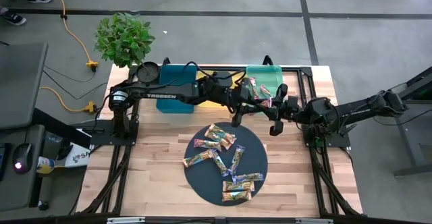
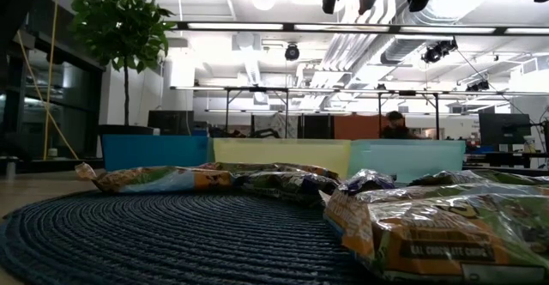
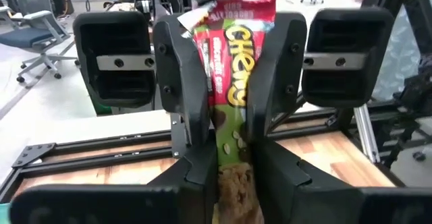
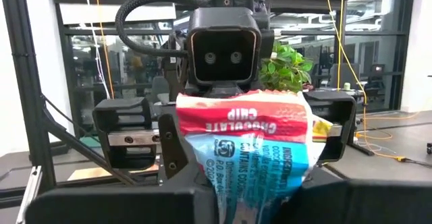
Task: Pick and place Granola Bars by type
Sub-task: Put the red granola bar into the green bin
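Note:
One granola bar [image 1: 259,90], with a red and green wrapper, stands upright in the air above the table's far middle, between my two grippers. My left gripper [image 1: 252,102] reaches in from the left and my right gripper [image 1: 268,105] from the right, tip to tip. Both are shut on this bar [image 3: 235,82] [image 4: 246,150]. Several more bars [image 1: 226,160] lie flat on a dark round mat [image 1: 202,183] nearer the front; the low view shows them [image 2: 163,179] close up. My left gripper pinches the bar between its two fingers [image 3: 185,116], which come level from the table's left. They sit on the two long edges, and the wrapper [image 3: 235,177] is squeezed narrow there. The bar stands upright, clear of the table, printed front toward this wrist. My right gripper comes level from the table's right, facing the left one. The bar's white and blue back [image 4: 251,183] runs down between its two fingers. The wrapper and the gripper's own body hide the place of contact. The bar's red end [image 4: 236,113] stands above the fingers.
A teal bin [image 1: 177,75], a yellow bin [image 1: 228,79] mostly under the left arm, and a green bin [image 1: 264,71] stand in a row along the far edge. A potted plant [image 1: 123,40] is at the far left corner. Bare wood lies on both sides of the mat.

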Robot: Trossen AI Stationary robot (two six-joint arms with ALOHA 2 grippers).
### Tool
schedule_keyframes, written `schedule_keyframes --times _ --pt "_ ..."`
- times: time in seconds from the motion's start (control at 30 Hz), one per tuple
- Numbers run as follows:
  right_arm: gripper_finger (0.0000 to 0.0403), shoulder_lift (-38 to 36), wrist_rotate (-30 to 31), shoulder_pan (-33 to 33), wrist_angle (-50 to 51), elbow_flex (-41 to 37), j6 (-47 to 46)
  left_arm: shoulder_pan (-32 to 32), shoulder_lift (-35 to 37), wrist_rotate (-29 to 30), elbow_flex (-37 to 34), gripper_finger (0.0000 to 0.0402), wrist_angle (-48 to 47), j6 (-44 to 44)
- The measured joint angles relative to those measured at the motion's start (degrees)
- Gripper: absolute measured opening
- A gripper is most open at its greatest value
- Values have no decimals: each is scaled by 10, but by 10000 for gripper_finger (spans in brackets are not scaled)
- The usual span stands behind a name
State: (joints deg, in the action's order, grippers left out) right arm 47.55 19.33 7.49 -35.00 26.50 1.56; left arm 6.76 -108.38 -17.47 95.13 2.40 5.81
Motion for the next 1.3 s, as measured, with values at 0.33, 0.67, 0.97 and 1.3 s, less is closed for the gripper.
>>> schedule_keyframes --times 0.33,0.67,0.97,1.3 --pt "57 -2 0 0 -9 2 4 0 -2 24 -2 219 -35 -1" --pt "57 -2 31 0 -25 2 40 0 -2 131 -2 281 -205 -37" --pt "57 -16 47 -49 -29 2 50 7 -1 122 -78 281 -232 -129" --pt "57 -40 42 -184 34 2 34 7 6 25 -194 282 -134 -230"
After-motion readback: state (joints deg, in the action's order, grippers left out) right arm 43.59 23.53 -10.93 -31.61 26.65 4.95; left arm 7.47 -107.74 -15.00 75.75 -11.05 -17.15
